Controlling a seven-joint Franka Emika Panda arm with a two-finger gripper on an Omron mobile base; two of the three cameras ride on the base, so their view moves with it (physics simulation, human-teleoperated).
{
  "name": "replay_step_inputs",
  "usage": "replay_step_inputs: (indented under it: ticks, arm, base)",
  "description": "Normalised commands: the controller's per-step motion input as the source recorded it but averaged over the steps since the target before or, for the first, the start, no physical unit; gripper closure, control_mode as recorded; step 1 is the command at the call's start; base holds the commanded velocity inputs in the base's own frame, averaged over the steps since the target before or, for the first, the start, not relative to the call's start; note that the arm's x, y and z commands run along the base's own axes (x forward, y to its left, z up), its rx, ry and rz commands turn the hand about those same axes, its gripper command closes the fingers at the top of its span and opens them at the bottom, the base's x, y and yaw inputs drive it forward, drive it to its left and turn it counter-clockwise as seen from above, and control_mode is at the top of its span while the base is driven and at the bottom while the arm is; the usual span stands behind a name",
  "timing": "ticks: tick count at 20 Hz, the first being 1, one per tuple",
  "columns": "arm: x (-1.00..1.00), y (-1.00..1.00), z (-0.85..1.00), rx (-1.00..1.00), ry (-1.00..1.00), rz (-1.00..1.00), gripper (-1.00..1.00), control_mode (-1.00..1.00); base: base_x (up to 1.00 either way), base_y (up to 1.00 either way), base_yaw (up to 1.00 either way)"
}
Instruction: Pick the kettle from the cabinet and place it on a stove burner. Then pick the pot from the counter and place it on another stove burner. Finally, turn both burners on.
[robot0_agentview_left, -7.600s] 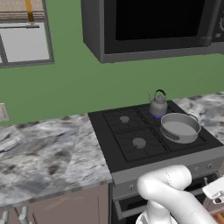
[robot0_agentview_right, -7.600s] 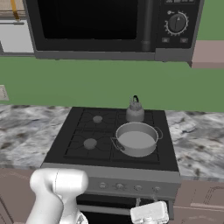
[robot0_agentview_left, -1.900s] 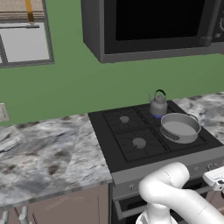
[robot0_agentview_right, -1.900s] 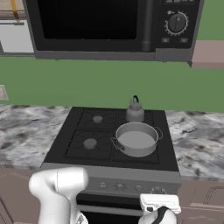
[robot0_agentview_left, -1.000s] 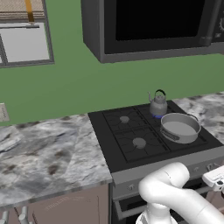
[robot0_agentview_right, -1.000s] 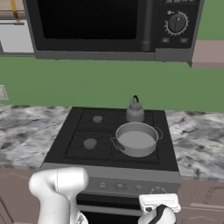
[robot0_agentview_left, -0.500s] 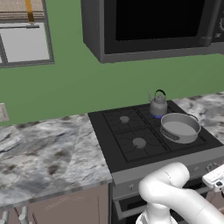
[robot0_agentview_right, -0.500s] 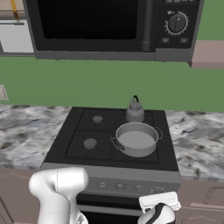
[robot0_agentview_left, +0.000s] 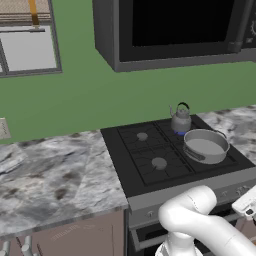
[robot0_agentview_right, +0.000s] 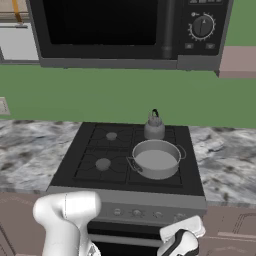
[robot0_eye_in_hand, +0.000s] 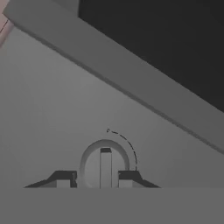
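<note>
The grey kettle (robot0_agentview_left: 180, 119) (robot0_agentview_right: 154, 127) stands on the back right stove burner, with a faint blue tint at its base in the left base view. Just in front of it, the wide pot (robot0_agentview_left: 206, 146) (robot0_agentview_right: 156, 159) sits on the front right burner. My gripper (robot0_eye_in_hand: 103, 178) (robot0_agentview_right: 181, 231) (robot0_agentview_left: 247, 204) is low against the stove's front panel. In the hand view a round grey knob (robot0_eye_in_hand: 105, 162) sits between its fingertips (robot0_eye_in_hand: 65, 178), which stand open on both sides of it. The cabinet (robot0_agentview_right: 239, 62) is the mauve slab at the upper right.
The two left burners (robot0_agentview_left: 159, 163) (robot0_agentview_right: 103, 164) are bare. A black microwave (robot0_agentview_right: 125, 30) hangs over the cooktop. Marbled counter (robot0_agentview_left: 50, 170) (robot0_agentview_right: 225, 160) runs on both sides of the stove. More knobs (robot0_agentview_right: 137, 213) line the front panel to the left of my hand.
Since several seconds ago the hand has shifted slightly right along the stove front. Over the last second it stays nearly still; kettle and pot have not moved.
</note>
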Motion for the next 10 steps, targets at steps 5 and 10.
replay_step_inputs:
  ticks: [5,10]
  arm:
    - [-0.11,0.00,0.04,-0.28,0.00,0.00,1.00,-1.00]
    - [-0.12,0.00,0.01,-0.28,0.00,0.00,1.00,-1.00]
  base:
    - [0.00,0.00,0.00]
    - [0.00,0.00,0.00]
